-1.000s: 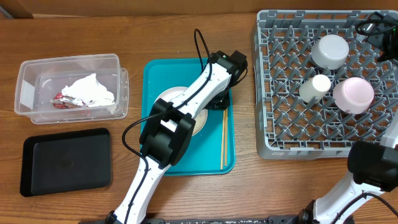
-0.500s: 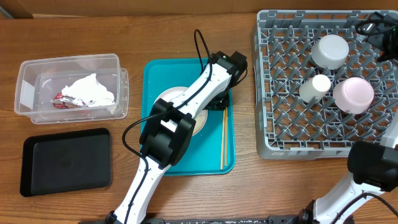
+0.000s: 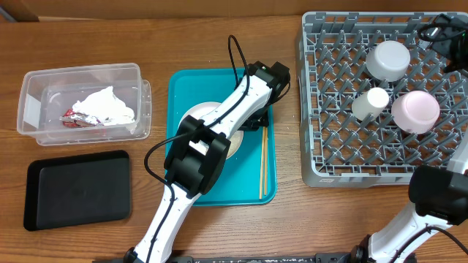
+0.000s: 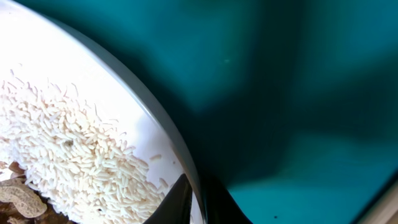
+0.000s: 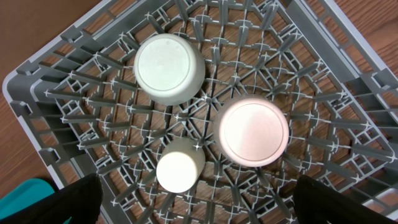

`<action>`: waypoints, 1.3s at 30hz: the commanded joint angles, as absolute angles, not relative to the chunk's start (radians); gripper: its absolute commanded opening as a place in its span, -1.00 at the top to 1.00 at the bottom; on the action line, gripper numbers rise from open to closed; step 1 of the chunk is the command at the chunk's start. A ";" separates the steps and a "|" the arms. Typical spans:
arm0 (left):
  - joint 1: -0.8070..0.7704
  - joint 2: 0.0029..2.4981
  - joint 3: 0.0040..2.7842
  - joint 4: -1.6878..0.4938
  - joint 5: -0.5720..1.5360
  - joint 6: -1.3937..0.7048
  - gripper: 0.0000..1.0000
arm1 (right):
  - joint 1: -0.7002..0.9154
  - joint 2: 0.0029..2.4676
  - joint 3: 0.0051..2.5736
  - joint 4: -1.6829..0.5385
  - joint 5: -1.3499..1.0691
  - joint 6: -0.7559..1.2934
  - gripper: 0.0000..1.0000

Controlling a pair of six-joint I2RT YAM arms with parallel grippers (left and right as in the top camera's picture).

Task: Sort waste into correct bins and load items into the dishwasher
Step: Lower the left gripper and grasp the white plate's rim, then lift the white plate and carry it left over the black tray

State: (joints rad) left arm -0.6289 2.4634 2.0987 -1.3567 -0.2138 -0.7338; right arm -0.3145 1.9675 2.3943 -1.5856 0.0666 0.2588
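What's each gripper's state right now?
Left gripper: closed on the plate rim.
Right gripper: open, holding nothing.

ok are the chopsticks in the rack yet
No, the chopsticks lie on the teal tray, right of the plate.

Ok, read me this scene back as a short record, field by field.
Left tool: closed on the rim of the plate, over the teal tray
Plate: carries rice and brown scraps
Chopsticks: on the teal tray, right of the plate
Right tool: open, above the dish rack
Dish rack: grey bowl, white cup, pink bowl, all upside down
Clear tub: crumpled napkins inside
Black tray: beside the tub, nothing in it
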 commanded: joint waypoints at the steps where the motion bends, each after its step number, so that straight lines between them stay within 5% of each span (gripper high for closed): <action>1: -0.636 2.482 2.088 -1.370 -0.224 -0.749 0.85 | -0.316 1.967 2.396 -1.581 0.065 0.262 -1.00; 39: -0.608 2.246 2.310 -1.690 -0.429 -0.830 0.92 | -0.315 1.967 2.395 -1.581 0.065 0.262 -1.00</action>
